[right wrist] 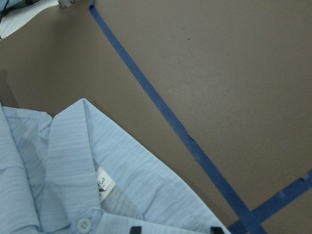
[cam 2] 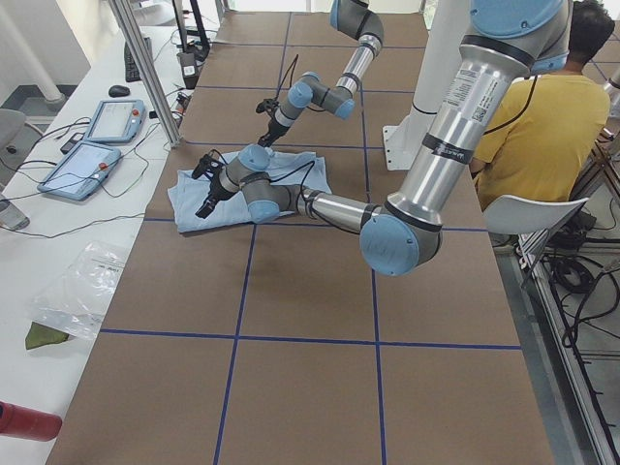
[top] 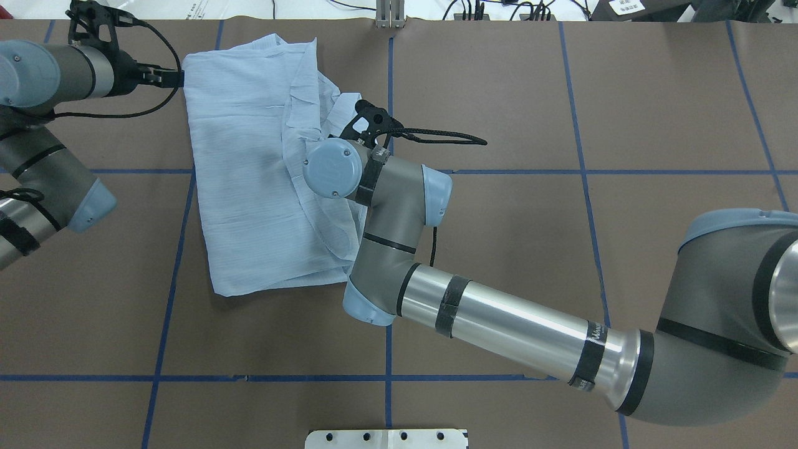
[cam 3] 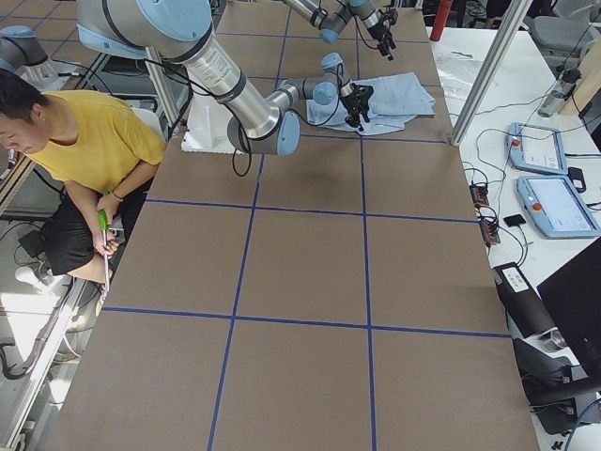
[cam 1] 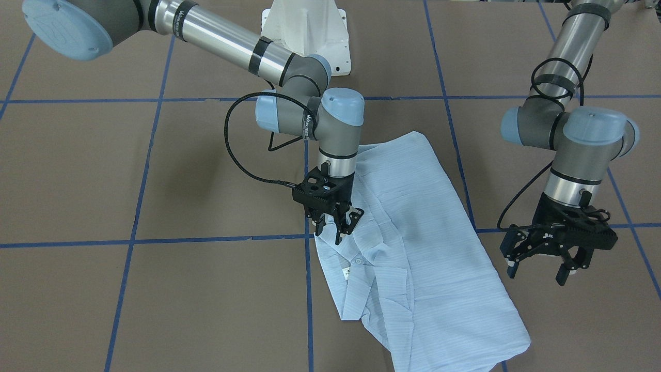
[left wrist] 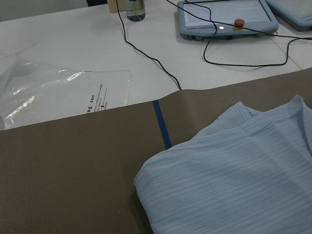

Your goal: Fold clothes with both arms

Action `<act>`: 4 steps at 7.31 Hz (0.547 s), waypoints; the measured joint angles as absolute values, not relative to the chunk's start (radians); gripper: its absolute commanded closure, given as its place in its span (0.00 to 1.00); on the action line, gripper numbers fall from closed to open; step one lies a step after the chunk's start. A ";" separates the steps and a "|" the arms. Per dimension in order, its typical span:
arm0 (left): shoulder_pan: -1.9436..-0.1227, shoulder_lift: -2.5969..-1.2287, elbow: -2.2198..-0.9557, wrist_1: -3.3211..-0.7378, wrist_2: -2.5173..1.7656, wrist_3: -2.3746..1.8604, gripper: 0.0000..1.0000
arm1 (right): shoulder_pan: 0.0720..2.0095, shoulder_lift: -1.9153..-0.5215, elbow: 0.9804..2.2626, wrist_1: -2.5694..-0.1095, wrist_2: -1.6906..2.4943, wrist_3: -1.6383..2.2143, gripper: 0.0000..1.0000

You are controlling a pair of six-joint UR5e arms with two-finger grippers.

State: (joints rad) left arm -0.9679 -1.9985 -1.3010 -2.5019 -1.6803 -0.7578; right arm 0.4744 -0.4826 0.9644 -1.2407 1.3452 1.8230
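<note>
Collar tag (right wrist: 104, 181): you can read only "3".
Right end effector (cam 1: 334, 226): half open, pointing down over shirt (cam 1: 413, 248) collar.
Left end effector (cam 1: 538, 271): released, beside shirt, above desk (cam 1: 155, 181).

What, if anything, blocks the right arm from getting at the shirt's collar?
Probably nothing. The right tool hangs half open just over the shirt next to the collar, which lies exposed with nothing on it. The left tool is away at the shirt's opposite side.
</note>
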 measured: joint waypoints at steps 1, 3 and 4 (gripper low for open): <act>-0.968 -1.999 -1.301 -2.502 -1.680 -0.758 0.00 | 0.474 -0.483 0.960 -1.242 1.345 1.824 0.43; -0.968 -1.999 -1.301 -2.502 -1.680 -0.758 0.00 | 0.474 -0.482 0.959 -1.245 1.346 1.825 0.42; -0.968 -1.999 -1.301 -2.502 -1.680 -0.758 0.00 | 0.473 -0.482 0.959 -1.248 1.346 1.826 0.41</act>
